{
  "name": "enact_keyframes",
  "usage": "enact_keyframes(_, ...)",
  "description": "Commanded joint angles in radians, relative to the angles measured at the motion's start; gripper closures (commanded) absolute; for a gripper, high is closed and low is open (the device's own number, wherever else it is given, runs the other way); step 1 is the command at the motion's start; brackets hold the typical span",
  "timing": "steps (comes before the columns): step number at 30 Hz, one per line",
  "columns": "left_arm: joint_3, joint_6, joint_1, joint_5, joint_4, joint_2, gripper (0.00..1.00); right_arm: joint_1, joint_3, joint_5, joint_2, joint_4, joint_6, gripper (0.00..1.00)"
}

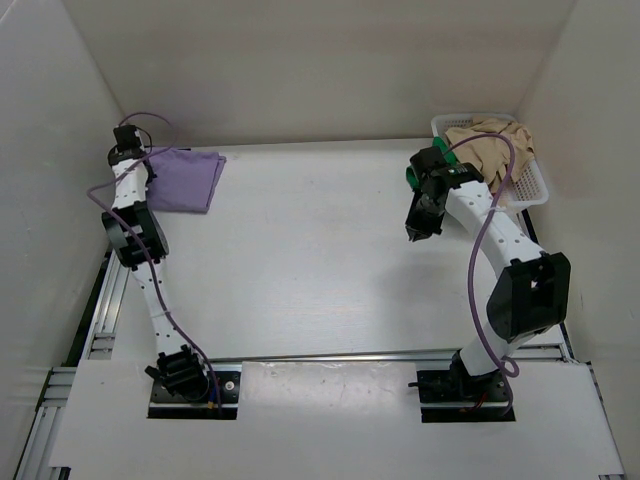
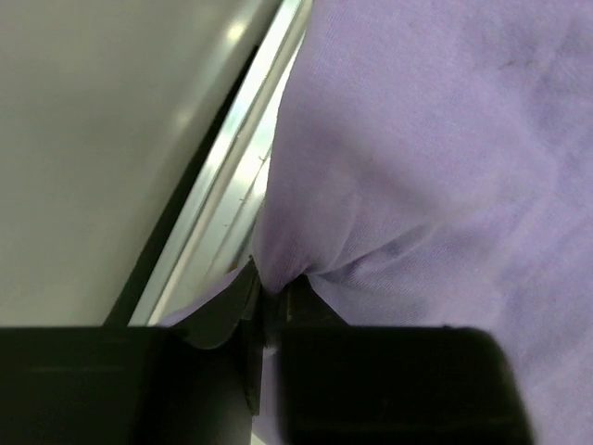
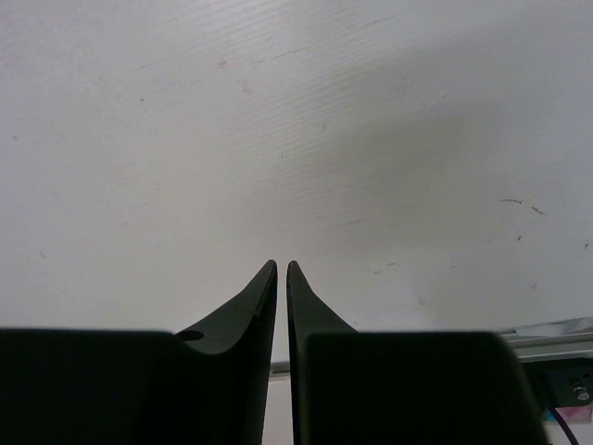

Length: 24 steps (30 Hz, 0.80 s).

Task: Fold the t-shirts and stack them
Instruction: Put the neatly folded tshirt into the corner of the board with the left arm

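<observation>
A folded lavender purple t-shirt [image 1: 187,178] lies at the table's far left. My left gripper [image 1: 128,152] is at its left edge, shut on a pinch of the lavender cloth [image 2: 389,185]. My right gripper [image 1: 416,232] hangs over the bare table right of centre, shut and empty, its fingertips [image 3: 271,278] nearly touching. A tan beige t-shirt [image 1: 493,148] is heaped in the white basket [image 1: 533,190] at the far right. The orange-red t-shirt is out of view.
White walls close in the table on the left, back and right. A metal rail [image 2: 236,176] runs along the table's left edge by the left gripper. The arm bases stand on a white board [image 1: 320,415] at the near edge.
</observation>
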Motion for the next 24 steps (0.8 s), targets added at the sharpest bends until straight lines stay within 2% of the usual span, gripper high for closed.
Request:
enact_keyframes(1,-0.011,-0.001,0.011,-0.013,0.044,-0.059,0.82,-0.002,0.043,0.033,0.001,-0.036,0.004,0.88)
enact_keyframes(4,-0.031,-0.001,0.011,-0.054,0.044,-0.081,0.35,-0.002,0.043,0.033,0.001,-0.036,-0.005,0.88)
enact_keyframes(6,-0.031,-0.001,0.011,-0.082,0.044,-0.108,0.13,-0.002,0.043,0.033,0.001,-0.036,-0.005,0.88)
enact_keyframes(9,-0.059,-0.001,-0.012,-0.149,0.044,-0.186,0.04,0.008,0.019,0.033,0.001,-0.023,-0.005,0.88)
enact_keyframes(13,-0.076,-0.001,-0.035,-0.185,0.044,-0.271,0.01,0.017,-0.004,0.014,-0.008,-0.001,-0.005,0.88)
enact_keyframes(17,-0.182,-0.001,-0.082,-0.101,0.044,-0.331,0.04,0.026,-0.004,0.014,-0.008,-0.001,-0.005,0.88)
enact_keyframes(21,-0.265,-0.001,-0.107,-0.004,0.044,-0.331,0.22,0.026,-0.004,0.014,-0.017,-0.001,-0.005,0.88)
enact_keyframes(24,-0.277,-0.001,-0.107,0.007,0.044,-0.295,0.32,0.026,-0.024,0.014,-0.026,-0.001,0.004,0.88)
